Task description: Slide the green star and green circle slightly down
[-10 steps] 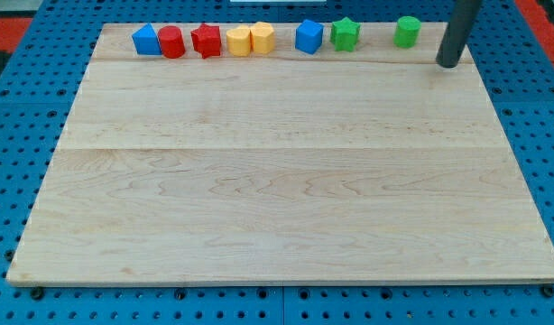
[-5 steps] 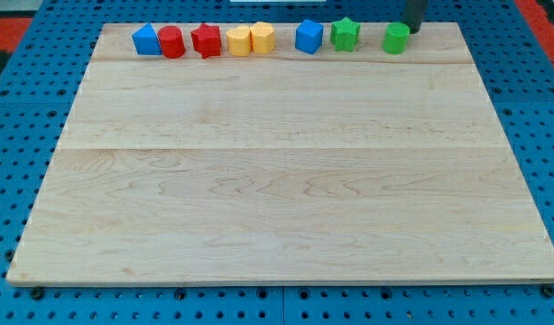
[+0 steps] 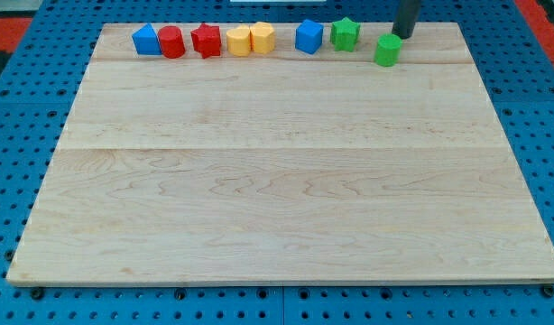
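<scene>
The green star (image 3: 346,34) sits in the row of blocks along the board's top edge, right of a blue block (image 3: 309,36). The green circle (image 3: 388,50) stands to the star's right and a little lower than the row. My tip (image 3: 403,34) is just above and to the right of the green circle, touching or nearly touching it.
Further left along the top edge stand a blue block (image 3: 146,41), a red cylinder (image 3: 171,42), a red star-like block (image 3: 206,41) and two yellow blocks (image 3: 239,41) (image 3: 263,37). The wooden board (image 3: 286,181) lies on a blue pegboard.
My tip came from the board's right to the top edge behind the green circle. The circle has slid left and down out of the row. The star has not moved.
</scene>
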`<state>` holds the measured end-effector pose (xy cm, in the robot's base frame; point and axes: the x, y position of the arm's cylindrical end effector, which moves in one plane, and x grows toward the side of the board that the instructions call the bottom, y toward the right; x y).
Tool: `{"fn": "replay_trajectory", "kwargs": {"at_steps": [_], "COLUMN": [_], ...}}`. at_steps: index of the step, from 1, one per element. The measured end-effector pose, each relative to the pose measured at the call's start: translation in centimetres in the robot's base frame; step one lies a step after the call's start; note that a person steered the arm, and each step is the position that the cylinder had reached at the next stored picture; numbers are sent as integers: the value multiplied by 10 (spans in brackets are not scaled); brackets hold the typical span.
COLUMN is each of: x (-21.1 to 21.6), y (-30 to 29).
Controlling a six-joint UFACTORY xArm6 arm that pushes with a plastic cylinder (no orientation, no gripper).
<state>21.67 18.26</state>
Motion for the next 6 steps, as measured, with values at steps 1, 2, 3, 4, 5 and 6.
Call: {"fn": "replay_trajectory", "kwargs": {"at_steps": [1,2,3,4,5,6], "x": [-16,-19,3,41,47,33], "y": [-31,-63,-68,-69,-69,-51]}}
